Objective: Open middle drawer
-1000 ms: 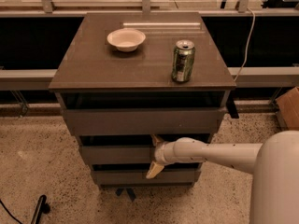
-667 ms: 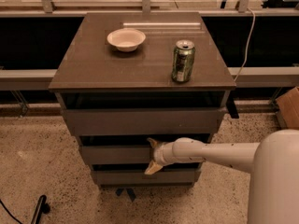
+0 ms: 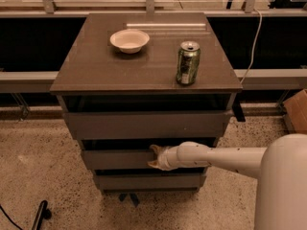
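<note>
The dark cabinet (image 3: 144,71) has three flat, handle-less drawer fronts stacked one above the other. The middle drawer (image 3: 115,160) is the medium one, between the tall top drawer (image 3: 144,124) and the narrow bottom drawer (image 3: 144,181). My gripper (image 3: 154,157) reaches in from the right on a white arm (image 3: 225,158). It sits at the centre of the middle drawer's front, with one finger at the front's top edge and one at its lower edge, still closing. A dark gap shows above the middle drawer front.
A white bowl (image 3: 129,40) and a green can (image 3: 188,63) stand on the cabinet top. My white base (image 3: 283,186) fills the lower right. A cardboard box (image 3: 296,110) is at the right edge. A black object (image 3: 40,213) lies on the speckled floor at the lower left.
The gripper's fingers have drawn closer together, from spread wide above and below the middle drawer front to partly open, still closing. The gripper shifted slightly left.
</note>
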Tool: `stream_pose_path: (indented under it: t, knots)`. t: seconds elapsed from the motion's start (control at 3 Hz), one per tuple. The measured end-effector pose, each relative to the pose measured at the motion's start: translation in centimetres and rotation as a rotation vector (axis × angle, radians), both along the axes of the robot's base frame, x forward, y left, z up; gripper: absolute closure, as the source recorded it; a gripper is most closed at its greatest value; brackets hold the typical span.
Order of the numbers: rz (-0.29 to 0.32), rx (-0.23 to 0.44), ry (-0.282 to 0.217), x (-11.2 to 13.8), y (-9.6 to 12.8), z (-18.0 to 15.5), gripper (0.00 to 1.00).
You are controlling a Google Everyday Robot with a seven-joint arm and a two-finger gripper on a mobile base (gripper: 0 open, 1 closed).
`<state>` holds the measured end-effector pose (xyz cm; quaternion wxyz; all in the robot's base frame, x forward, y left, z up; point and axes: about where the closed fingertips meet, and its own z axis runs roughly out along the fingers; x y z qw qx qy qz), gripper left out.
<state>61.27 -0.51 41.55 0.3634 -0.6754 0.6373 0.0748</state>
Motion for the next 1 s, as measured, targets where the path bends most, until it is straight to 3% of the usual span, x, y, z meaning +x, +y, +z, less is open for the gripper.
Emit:
stream_pose_path:
  t: [0.33, 0.67, 1.0]
  knots:
    - [0.018, 0.01, 0.004, -0.15, 0.35, 0.14, 0.89]
    - [0.018, 0.01, 0.004, -0.15, 0.35, 0.32, 0.94]
    - [0.018, 0.01, 0.004, -0.16, 0.35, 0.36, 0.84]
